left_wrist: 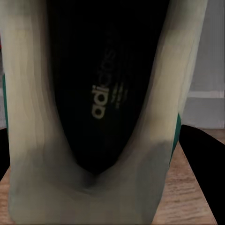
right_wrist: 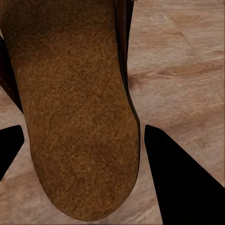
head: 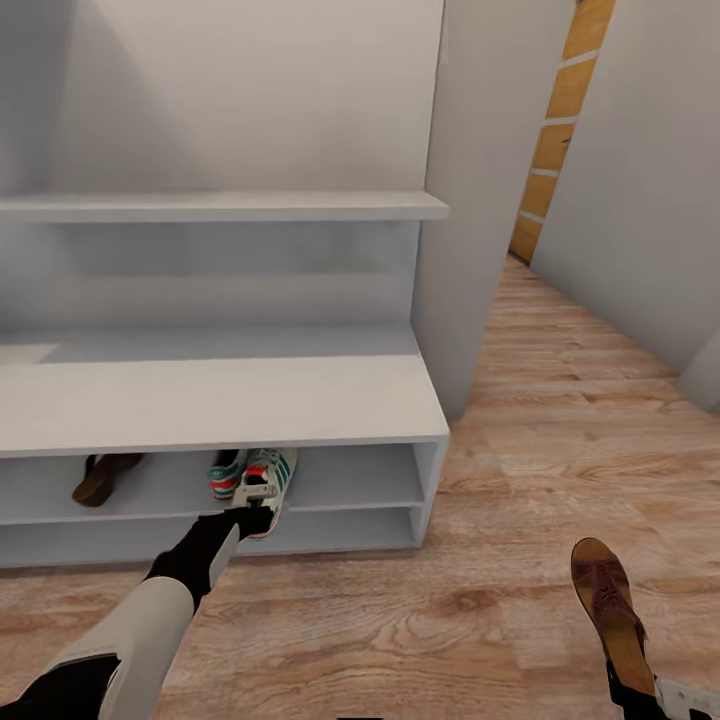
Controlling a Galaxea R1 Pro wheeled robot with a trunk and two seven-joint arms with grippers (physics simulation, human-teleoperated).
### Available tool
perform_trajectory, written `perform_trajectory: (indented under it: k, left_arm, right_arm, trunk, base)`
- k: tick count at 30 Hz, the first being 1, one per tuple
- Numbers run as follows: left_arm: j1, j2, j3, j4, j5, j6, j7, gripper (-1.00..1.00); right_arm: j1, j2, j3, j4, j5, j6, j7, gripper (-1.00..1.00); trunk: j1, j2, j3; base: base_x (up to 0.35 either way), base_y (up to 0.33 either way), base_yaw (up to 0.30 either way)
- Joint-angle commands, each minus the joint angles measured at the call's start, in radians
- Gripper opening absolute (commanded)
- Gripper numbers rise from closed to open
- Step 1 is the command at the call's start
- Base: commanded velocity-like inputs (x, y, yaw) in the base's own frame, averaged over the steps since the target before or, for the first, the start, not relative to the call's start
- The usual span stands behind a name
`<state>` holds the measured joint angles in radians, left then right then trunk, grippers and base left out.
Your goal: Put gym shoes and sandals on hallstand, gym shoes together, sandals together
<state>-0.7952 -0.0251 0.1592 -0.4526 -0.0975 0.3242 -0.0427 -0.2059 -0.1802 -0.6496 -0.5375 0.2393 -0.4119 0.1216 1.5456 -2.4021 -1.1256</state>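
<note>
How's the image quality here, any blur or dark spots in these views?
Head view: sharp and evenly lit, with soft shade under the hallstand top where one sandal sits. Left wrist view: the gym shoe is too close, blurred, its inside nearly black. Right wrist view: the other sandal has grainy texture and black finger silhouettes beside it.

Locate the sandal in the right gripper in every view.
Head view: the held sandal is at lower right, above the right gripper.
Right wrist view: its tan sole is close up.
Left wrist view: not in it.
Shared landmark: the wood-plank floor.
</note>
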Motion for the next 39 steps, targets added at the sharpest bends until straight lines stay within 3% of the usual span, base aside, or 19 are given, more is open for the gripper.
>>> perform_trajectory:
  k: [1,29,39]
  left_arm:
    - [0.001,-0.001,0.011,0.005,-0.008,0.006,-0.004,-1.00]
    - [0.001,0.002,0.012,0.006,-0.007,0.006,-0.004,-1.00]
    - [0.001,0.002,0.011,0.006,-0.007,0.006,-0.004,-1.00]
  right_arm:
    - [-0.001,0.001,-0.008,0.001,0.005,-0.004,0.010,-1.00]
    - [-0.001,0.001,-0.008,0.002,0.005,-0.004,0.010,-1.00]
    - [-0.001,0.001,-0.008,0.002,0.005,-0.004,0.010,-1.00]
  trunk:
    - [0.001,0.000,-0.001]
    - [0.001,0.000,-0.001]
    - [0.001,0.000,-0.001]
  base:
    - [0.204,0.000,0.000]
    - [0.131,0.000,0.000]
    - [0.020,0.000,0.000]
